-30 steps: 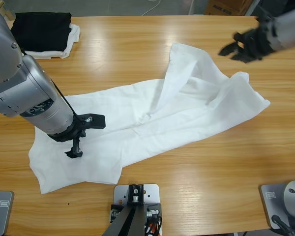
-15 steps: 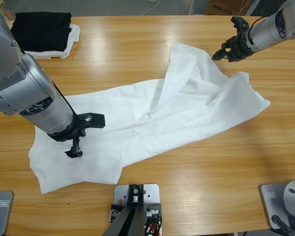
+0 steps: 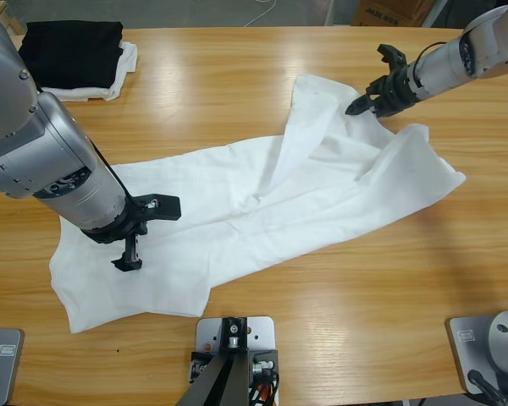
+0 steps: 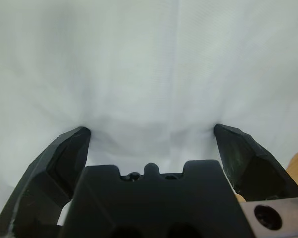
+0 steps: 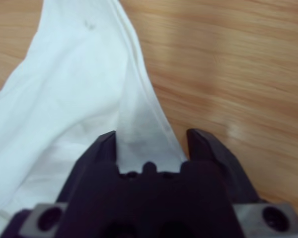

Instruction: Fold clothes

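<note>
The clothes, a plain white T-shirt [image 3: 322, 194], lie crumpled in a slant across the table from front left to back right. My left gripper [image 3: 146, 235] stands open on the shirt's front-left part, both jaws pressed into the cloth [image 4: 149, 59], and nothing is held. My right gripper [image 3: 366, 82] is at the shirt's back-right edge. In the right wrist view its jaws are open on either side of a raised fold of the white cloth [image 5: 139, 124], with bare wood to the right.
A folded black garment [image 3: 72, 51] rests on a smaller white cloth [image 3: 125, 68] at the back-left corner. A cardboard box [image 3: 389, 12] and a cable [image 3: 262, 13] lie beyond the table's far edge. Bare wood [image 3: 389, 296] lies in front of the shirt.
The right gripper has moved left and down from beyond the shirt to its back-right edge, now straddling a fold. The left arm and the shirt have stayed still.
</note>
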You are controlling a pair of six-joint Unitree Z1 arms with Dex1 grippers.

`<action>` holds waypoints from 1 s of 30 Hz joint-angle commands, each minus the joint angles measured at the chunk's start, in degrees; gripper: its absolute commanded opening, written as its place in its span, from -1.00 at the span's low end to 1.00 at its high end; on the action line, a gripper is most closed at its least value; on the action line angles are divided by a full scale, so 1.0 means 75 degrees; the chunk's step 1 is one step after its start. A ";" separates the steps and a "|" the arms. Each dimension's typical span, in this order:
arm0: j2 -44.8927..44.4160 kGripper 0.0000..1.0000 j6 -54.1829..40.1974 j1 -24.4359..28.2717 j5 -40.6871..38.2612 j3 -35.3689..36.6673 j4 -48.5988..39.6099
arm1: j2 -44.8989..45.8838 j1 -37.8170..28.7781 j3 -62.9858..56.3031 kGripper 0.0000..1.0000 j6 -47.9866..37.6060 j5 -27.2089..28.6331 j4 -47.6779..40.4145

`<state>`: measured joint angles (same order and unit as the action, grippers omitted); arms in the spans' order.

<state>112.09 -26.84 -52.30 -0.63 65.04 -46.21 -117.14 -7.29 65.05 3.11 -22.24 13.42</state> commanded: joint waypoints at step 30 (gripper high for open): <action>0.0681 0.90 -0.0019 0.0071 -0.0116 -0.0211 0.0020 | 0.0755 0.0604 -0.0388 1.00 -0.1198 0.3462 0.0100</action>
<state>112.44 -26.84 -52.27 -0.78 65.59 -45.74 -114.93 -3.37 63.10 -1.33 0.31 13.14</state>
